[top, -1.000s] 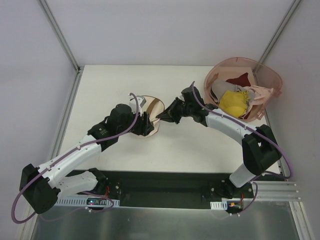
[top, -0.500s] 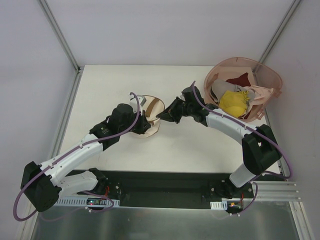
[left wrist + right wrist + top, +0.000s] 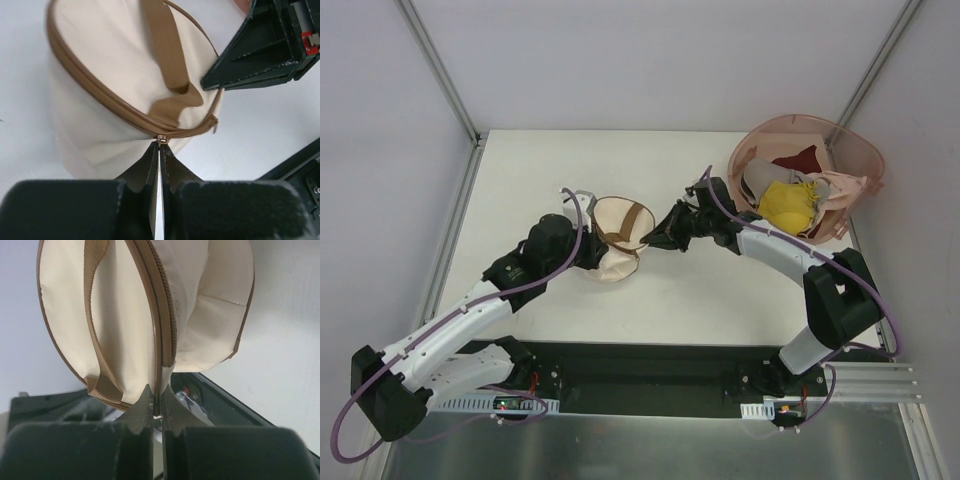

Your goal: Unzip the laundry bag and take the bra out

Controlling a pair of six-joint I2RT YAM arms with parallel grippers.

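The laundry bag is a cream pouch with brown zipper trim and a brown strap, held between both grippers near the table's middle. My left gripper is shut on the small metal zipper pull at the bag's brown trim. My right gripper is shut on the bag's zippered rim from the opposite side. The bag fills both wrist views. The zipper shows closed where I can see it. The bra is hidden.
A pink translucent basket stands at the back right, holding a yellow garment, a dark red cloth and pale fabric. The white tabletop lies around the bag; cell walls rise on both sides.
The left gripper has pulled back to the left, and the bag has turned so its strap side faces up. The right gripper has moved slightly the other way, keeping its hold.
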